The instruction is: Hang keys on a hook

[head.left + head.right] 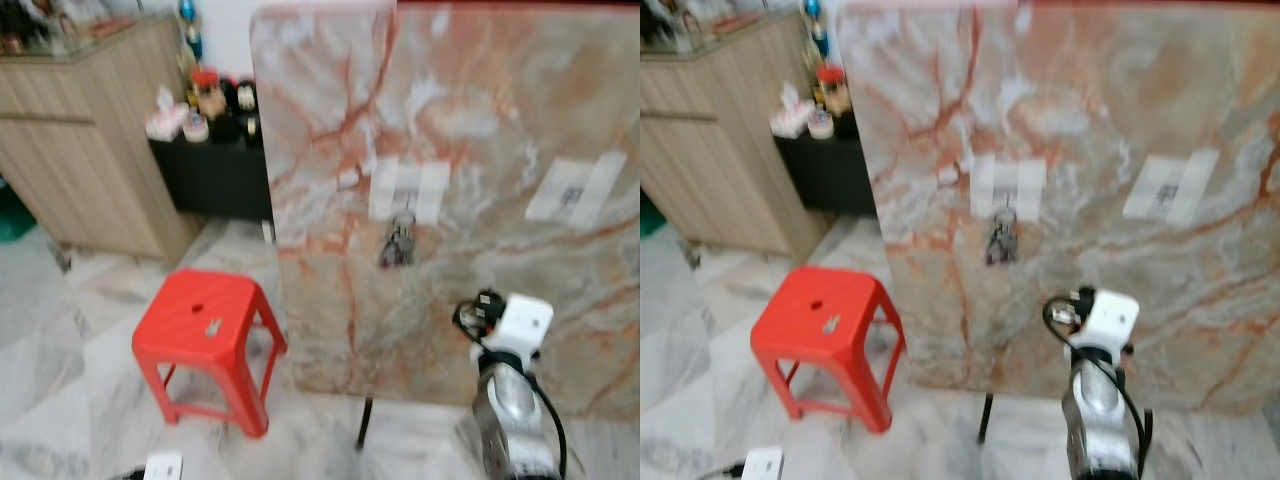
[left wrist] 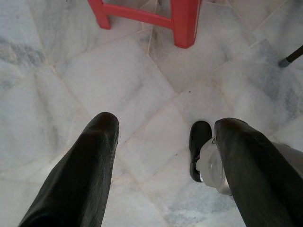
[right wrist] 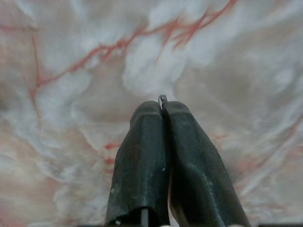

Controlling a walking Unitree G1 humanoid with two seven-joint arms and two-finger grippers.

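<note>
A bunch of keys [image 1: 398,243] hangs on the upright marble panel [image 1: 480,120], from a hook at the foot of a white tape patch [image 1: 409,190]. A second taped patch [image 1: 575,190] sits further right. My right arm [image 1: 512,400] rises at the lower right, its white wrist [image 1: 522,317] below and to the right of the keys and apart from them. In the right wrist view the right gripper [image 3: 162,105] is shut and faces the marble, with a tiny metal glint at its tips. The left gripper [image 2: 166,122] hangs open over the floor.
A red plastic stool [image 1: 205,320] stands left of the panel, with its leg [image 2: 185,23] in the left wrist view. Behind it are a wooden cabinet [image 1: 90,140] and a low black shelf [image 1: 215,175] with small items. A black panel leg [image 1: 365,422] meets the marble floor.
</note>
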